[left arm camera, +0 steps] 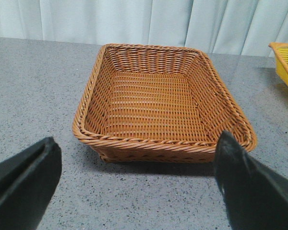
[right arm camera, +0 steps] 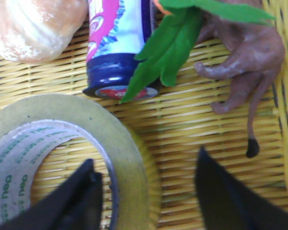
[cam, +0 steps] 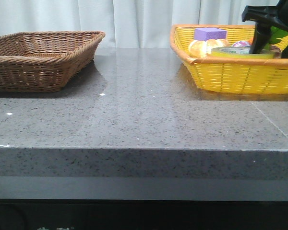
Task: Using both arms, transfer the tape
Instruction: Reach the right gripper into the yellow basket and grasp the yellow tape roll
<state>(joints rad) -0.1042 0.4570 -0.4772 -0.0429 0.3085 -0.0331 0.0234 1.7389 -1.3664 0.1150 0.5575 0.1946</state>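
The tape, a yellow roll with a white core and green lettering, lies flat in the yellow basket. My right gripper is open and straddles the roll's wall, with one finger inside the core and the other outside over the wicker. In the front view the right arm reaches down into the yellow basket, where the tape's edge shows. My left gripper is open and empty, above the table just in front of the brown wicker basket. It does not show in the front view.
The brown basket is empty, at the back left. The yellow basket also holds a bread roll, a pink and blue bottle, a green leaf, a brown toy animal and a purple block.
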